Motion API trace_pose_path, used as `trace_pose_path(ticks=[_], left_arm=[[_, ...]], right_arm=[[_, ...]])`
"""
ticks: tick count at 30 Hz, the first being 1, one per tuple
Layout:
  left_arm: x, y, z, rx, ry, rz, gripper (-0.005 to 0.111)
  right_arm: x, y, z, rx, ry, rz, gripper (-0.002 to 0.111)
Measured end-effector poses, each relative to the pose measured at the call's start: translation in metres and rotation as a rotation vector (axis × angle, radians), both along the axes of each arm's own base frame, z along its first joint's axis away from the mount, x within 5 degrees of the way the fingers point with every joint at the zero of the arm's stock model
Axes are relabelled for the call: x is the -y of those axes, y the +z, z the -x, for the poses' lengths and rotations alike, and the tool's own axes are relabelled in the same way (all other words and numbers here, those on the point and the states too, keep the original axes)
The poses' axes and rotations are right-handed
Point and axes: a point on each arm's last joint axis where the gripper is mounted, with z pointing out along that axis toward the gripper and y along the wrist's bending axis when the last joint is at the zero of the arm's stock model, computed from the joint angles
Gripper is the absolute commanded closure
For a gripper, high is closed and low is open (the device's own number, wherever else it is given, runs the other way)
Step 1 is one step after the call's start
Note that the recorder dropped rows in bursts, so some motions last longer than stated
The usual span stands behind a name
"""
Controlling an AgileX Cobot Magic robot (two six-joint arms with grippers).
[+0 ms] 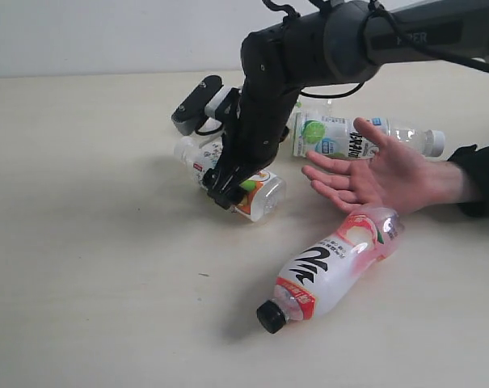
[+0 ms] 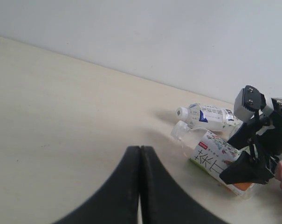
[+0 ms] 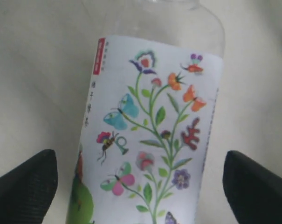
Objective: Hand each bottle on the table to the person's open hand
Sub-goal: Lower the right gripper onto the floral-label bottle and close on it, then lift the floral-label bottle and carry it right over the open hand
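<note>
The right gripper [image 1: 230, 190] is low over the table [image 1: 82, 242], on top of the floral bottle [image 1: 264, 196]. This bottle lies on its side, with the white cap pointing away from the person's open hand [image 1: 373, 174]. In the right wrist view the two black pads [image 3: 24, 182] stand wide apart, one on each side of the flower label. A strip of bare table shows between each pad and the bottle, so the jaws are spread and they do not pinch anything.

The hand rests palm up near the floral bottle, with the fingers spread toward the gripper, and nothing is in it. The lime bottle [image 1: 341, 137] lies on its side just behind the hand. The black-capped bottle [image 1: 329, 271] lies in front of the hand. Its base is close to the palm edge and its cap points toward the camera. It is not possible to tell if it touches the hand.

In the left wrist view the white-blue bottle [image 2: 208, 116] lies just beside the floral bottle, on the far side of it. The left gripper [image 2: 140, 154] is well apart from all the bottles. Its fingers are pressed together and hold nothing.
</note>
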Motion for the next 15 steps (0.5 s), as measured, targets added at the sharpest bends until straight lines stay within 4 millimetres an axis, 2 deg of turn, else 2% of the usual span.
trace_pose_path(ticks=[4, 6, 9, 10, 11, 12, 14, 15], left_arm=[[0.0000, 0.0000, 0.0000, 0.000, 0.000, 0.000, 0.107], [0.0000, 0.0000, 0.0000, 0.000, 0.000, 0.000, 0.107], [0.0000, 0.0000, 0.0000, 0.000, 0.000, 0.000, 0.107], [0.0000, 0.0000, 0.0000, 0.000, 0.000, 0.000, 0.107], [0.0000, 0.0000, 0.0000, 0.000, 0.000, 0.000, 0.107], [0.0000, 0.0000, 0.0000, 0.000, 0.000, 0.000, 0.107], [0.0000, 0.0000, 0.0000, 0.000, 0.000, 0.000, 0.107], [0.0000, 0.0000, 0.0000, 0.000, 0.000, 0.000, 0.107]], right_arm=[[-0.0001, -0.0029, 0.0000, -0.006, -0.002, 0.002, 0.024], [-0.0001, -0.0029, 0.0000, -0.006, -0.002, 0.002, 0.034], [-0.0001, -0.0030, 0.0004, -0.011, -0.003, 0.003, 0.056], [0.0001, -0.0031, 0.0005, -0.013, -0.003, 0.005, 0.073], [0.0002, -0.0032, 0.0010, -0.019, -0.006, 0.006, 0.080], [0.0002, -0.0032, 0.0010, -0.019, -0.006, 0.006, 0.096], [0.0003, -0.0033, 0.0012, -0.021, -0.006, 0.007, 0.108], [0.0003, -0.0024, 0.0012, -0.019, -0.006, 0.006, 0.108]])
